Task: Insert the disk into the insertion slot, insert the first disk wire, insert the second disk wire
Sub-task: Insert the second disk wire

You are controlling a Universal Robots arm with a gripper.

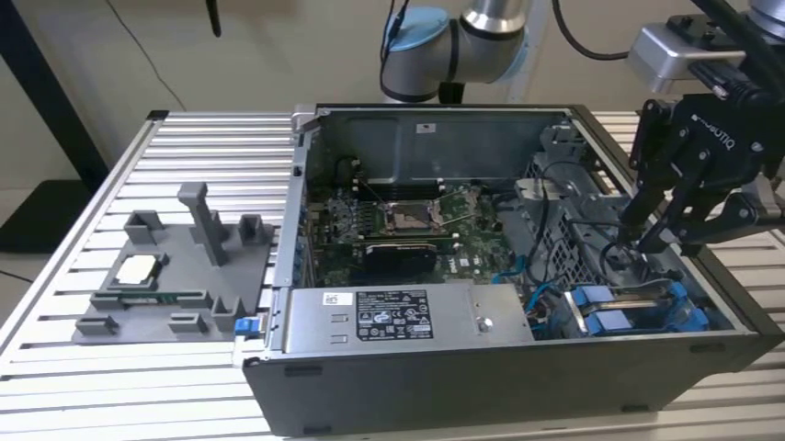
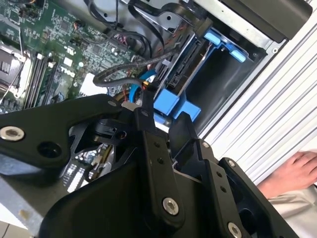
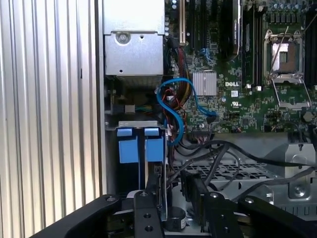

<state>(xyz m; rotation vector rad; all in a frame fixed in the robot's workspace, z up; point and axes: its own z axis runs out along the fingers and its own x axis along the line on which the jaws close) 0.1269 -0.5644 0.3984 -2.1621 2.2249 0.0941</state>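
The disk [image 2: 173, 103] appears seated in the insertion slot [image 3: 134, 125], with its blue carrier showing directly beneath the end effector [image 1: 648, 241]. The first step therefore looks done, and the work seems to stand at the first disk wire. The end effector hangs low inside the open computer case [image 1: 405, 395], just above the disk; it is partly open. Black wires [image 2: 119, 79] loop close beside it, and a blue cable [image 3: 171, 106] curls a little further off. Plugging in here would likely call for fine, square alignment with the disk's port amid crowded wiring. The case rests on the slatted counter [image 1: 209, 138].
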